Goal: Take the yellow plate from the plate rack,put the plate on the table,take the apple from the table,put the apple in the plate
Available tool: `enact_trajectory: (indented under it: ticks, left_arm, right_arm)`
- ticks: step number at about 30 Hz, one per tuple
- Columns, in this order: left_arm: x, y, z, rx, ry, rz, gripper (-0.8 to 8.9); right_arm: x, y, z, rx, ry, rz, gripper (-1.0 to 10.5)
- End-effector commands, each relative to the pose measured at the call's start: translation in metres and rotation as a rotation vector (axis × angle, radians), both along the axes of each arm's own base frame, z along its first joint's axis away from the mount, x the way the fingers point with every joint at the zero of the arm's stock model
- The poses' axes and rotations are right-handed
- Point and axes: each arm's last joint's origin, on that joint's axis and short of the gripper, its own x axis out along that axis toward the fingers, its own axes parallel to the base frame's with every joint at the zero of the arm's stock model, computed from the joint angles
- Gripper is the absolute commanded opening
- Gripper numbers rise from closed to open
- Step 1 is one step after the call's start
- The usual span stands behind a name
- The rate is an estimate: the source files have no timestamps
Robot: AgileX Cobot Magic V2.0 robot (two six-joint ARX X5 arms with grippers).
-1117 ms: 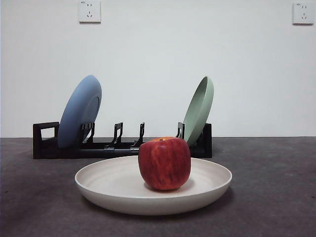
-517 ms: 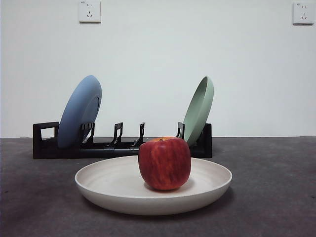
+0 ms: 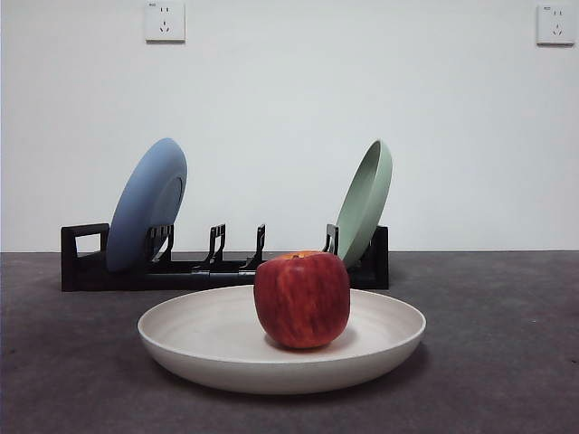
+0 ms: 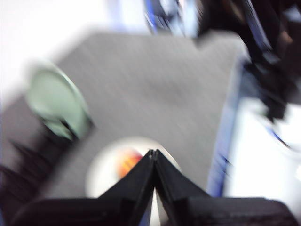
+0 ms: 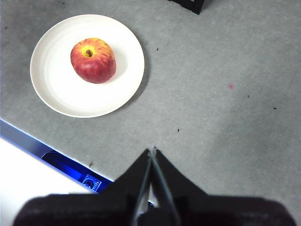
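Progress: from where I sit the job looks finished. The yellow plate [image 3: 281, 348] lies flat on the worktop [image 3: 507, 344], in front of the plate rack [image 3: 226, 264], and the apple [image 3: 302, 299] sits upright inside it, near the middle.
Left to do: nothing that I can judge, beyond parking the arms.
Rack: I see a blue plate [image 3: 147, 204] leaning in the slots near the handle end and a pale green plate [image 3: 365, 201] at the other end; the slots between them are bare.
Right pincer [image 5: 152, 151]: clenched, jaws tip to tip, gripping nothing. It hangs high over the worktop, well apart from the plate and apple.
Left pincer [image 4: 153, 153]: its view is badly smeared, but I read the jaws as pressed together with nothing between them. It hangs above the plate without touching it.
Front view: neither arm shows there.
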Motion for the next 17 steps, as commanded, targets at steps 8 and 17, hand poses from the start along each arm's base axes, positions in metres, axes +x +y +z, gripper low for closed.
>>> enact_trajectory:
  ticks: [8, 17]
  left_arm:
    - [0.029, 0.025, 0.019, -0.183, -0.369, 0.351, -0.04]
    - [0.041, 0.049, -0.059, -0.203, -0.362, 0.643, -0.04]
  right_arm:
    - [0.000, 0.000, 0.000, 0.006, -0.003, -0.010, 0.0]
    - [0.000, 0.000, 0.000, 0.006, -0.003, -0.010, 0.0]
